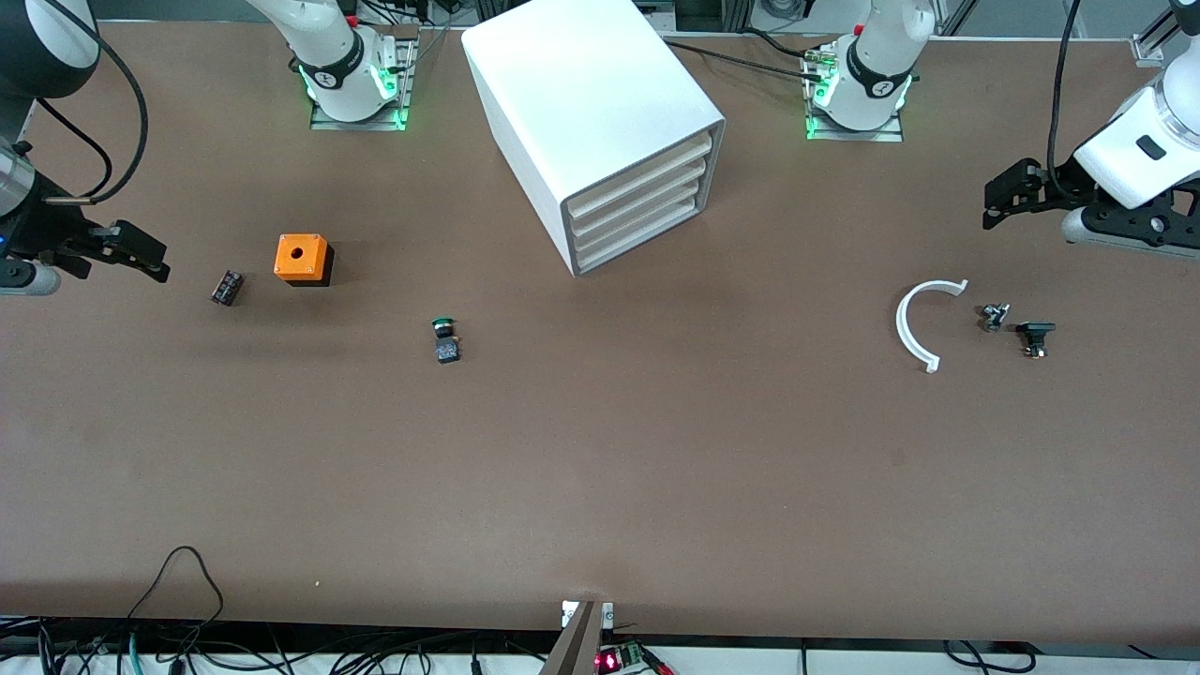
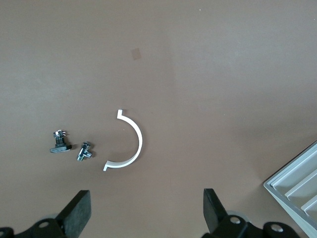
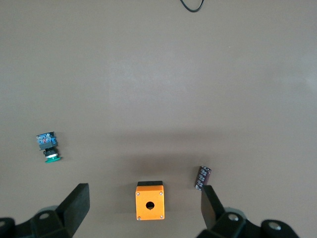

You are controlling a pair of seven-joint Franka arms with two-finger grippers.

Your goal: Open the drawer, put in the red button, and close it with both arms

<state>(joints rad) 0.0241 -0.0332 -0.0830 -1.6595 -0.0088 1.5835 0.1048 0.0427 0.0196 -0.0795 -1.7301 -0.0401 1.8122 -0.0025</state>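
Note:
The white cabinet [image 1: 600, 103] stands at the table's middle between the arm bases, and its stacked drawers [image 1: 647, 202] are all shut. A small dark reddish piece, seemingly the red button [image 1: 227, 287] on its side, lies beside the orange box [image 1: 302, 258] toward the right arm's end; it also shows in the right wrist view [image 3: 203, 177]. My right gripper [image 1: 139, 253] is open and empty, up over that end; in its wrist view [image 3: 143, 201] it hangs over the orange box [image 3: 149, 200]. My left gripper [image 1: 1001, 199] is open and empty over the left arm's end, also in its wrist view [image 2: 146, 208].
A green-capped button [image 1: 445, 339] lies nearer the front camera than the cabinet, also in the right wrist view [image 3: 48, 147]. A white half ring [image 1: 923, 323] and two small dark fittings [image 1: 994, 316] [image 1: 1035, 336] lie toward the left arm's end. The cabinet's corner shows in the left wrist view [image 2: 297, 186].

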